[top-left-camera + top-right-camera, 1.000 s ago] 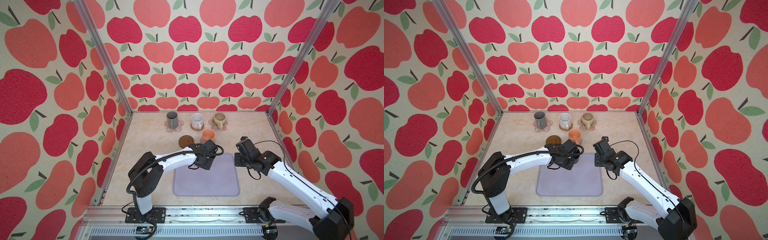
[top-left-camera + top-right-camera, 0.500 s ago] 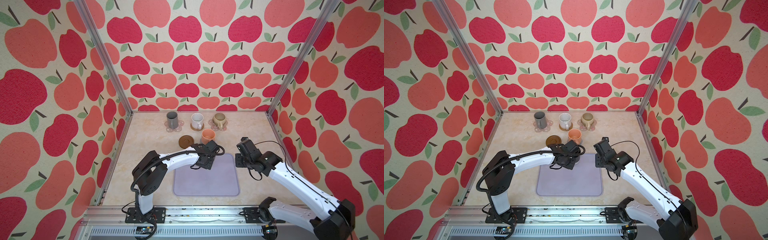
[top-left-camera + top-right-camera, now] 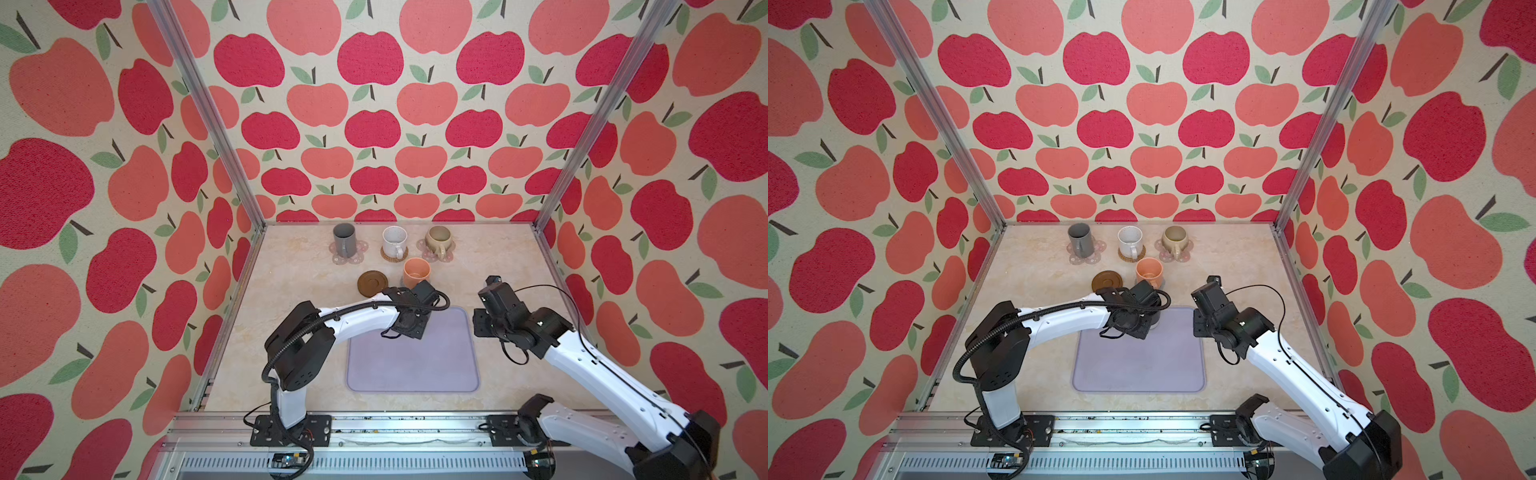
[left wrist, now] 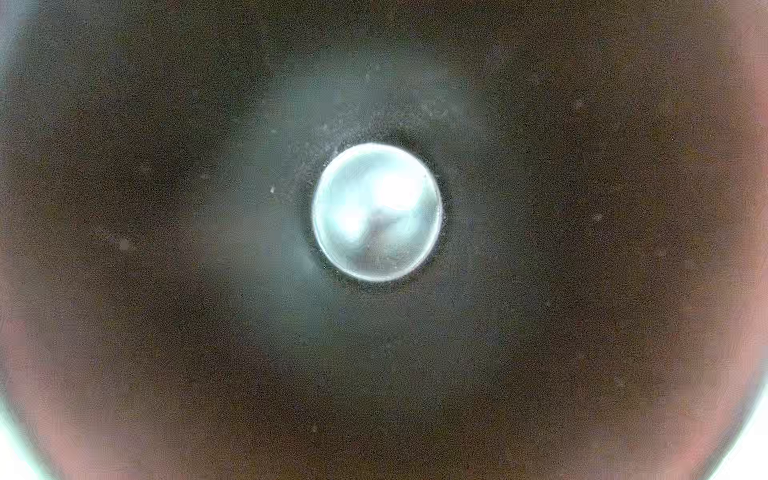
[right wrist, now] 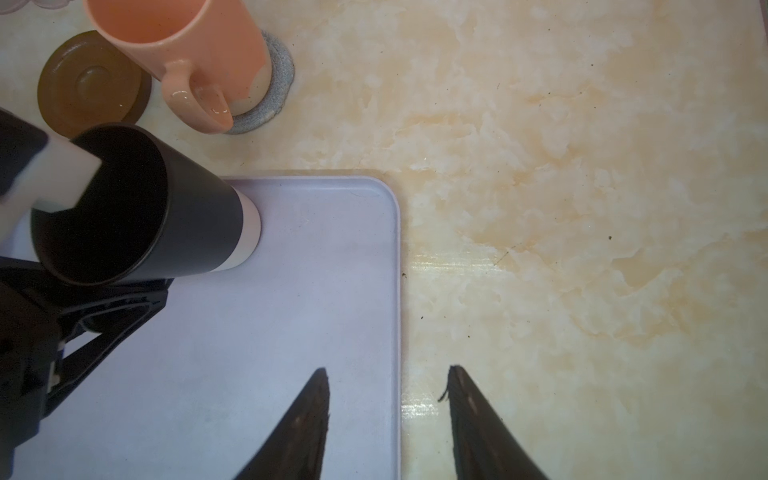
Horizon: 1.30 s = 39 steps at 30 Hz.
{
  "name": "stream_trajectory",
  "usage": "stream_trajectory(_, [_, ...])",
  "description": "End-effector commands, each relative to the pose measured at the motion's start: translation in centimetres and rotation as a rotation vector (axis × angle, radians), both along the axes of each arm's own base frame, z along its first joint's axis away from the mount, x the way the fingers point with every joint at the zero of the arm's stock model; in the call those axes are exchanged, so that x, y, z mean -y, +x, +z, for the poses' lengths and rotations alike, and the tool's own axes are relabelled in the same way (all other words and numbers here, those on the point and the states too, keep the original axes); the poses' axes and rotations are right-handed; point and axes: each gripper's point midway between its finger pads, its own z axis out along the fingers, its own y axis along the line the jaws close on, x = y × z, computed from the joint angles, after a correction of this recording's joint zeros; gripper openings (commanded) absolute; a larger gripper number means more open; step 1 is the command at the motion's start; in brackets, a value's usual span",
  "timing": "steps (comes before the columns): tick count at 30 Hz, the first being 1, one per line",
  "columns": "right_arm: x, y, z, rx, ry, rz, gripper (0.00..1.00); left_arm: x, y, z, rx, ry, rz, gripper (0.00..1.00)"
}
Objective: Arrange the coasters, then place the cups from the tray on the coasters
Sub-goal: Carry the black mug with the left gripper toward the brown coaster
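Note:
The black cup stands at the far edge of the lavender tray. My left gripper is shut on its wall, with one white finger inside the cup. The left wrist view looks straight down into the cup's dark inside. My right gripper is open and empty, straddling the tray's right edge. The grey cup, white cup and beige cup each sit on a coaster in the back row. The peach cup sits on the grey coaster. The dark brown coaster is bare.
The marble tabletop is walled in by apple-patterned panels and metal posts. The brown coaster and peach cup lie just behind the tray's far edge, close to my left gripper.
My left gripper has closed on the black cup's wall, and its elbow has shifted slightly. The right arm has shifted slightly to the right.

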Motion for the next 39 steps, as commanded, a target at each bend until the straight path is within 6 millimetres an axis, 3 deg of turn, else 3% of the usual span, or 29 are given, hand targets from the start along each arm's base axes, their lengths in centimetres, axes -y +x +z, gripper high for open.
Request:
stream_trajectory(1, [0.9,-0.7,-0.3,-0.013,-0.02,-0.017,0.49,-0.1,0.4,0.8,0.016,0.014,0.001,0.0])
stream_trajectory(39, [0.6,-0.1,-0.5,-0.009,-0.02,-0.01,0.49,-4.4,3.1,6.5,0.116,-0.079,0.115,0.0])
